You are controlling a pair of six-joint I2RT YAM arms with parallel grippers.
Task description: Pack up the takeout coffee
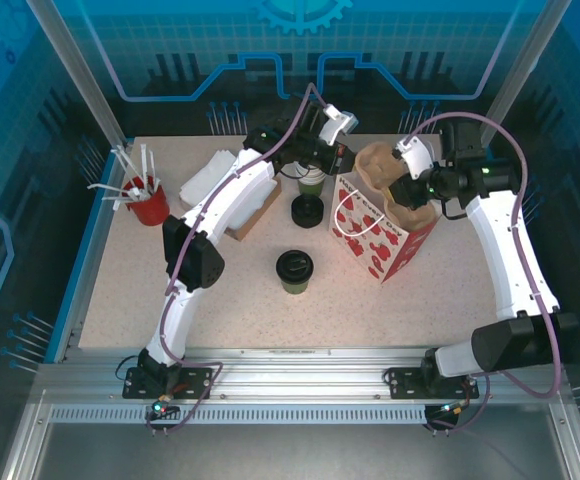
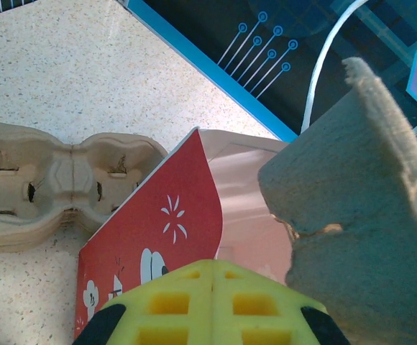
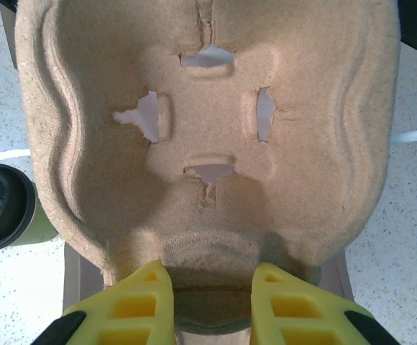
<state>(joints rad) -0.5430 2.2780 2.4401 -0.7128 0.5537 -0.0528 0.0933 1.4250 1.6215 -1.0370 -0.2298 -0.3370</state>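
Coffee [image 1: 294,270] stands upright and lidded mid-table, nearest the arm bases and well apart from both grippers. Just beyond it, to the right, the bag [image 1: 375,240] stands open. Over its mouth the right gripper [image 3: 212,298] is clamped on a pulp carrier [image 3: 208,144]. The left gripper [image 2: 212,302], fingers together, sits at the bag's far rim. The cup lies toward the bases from both, seemingly a little closer to the left.
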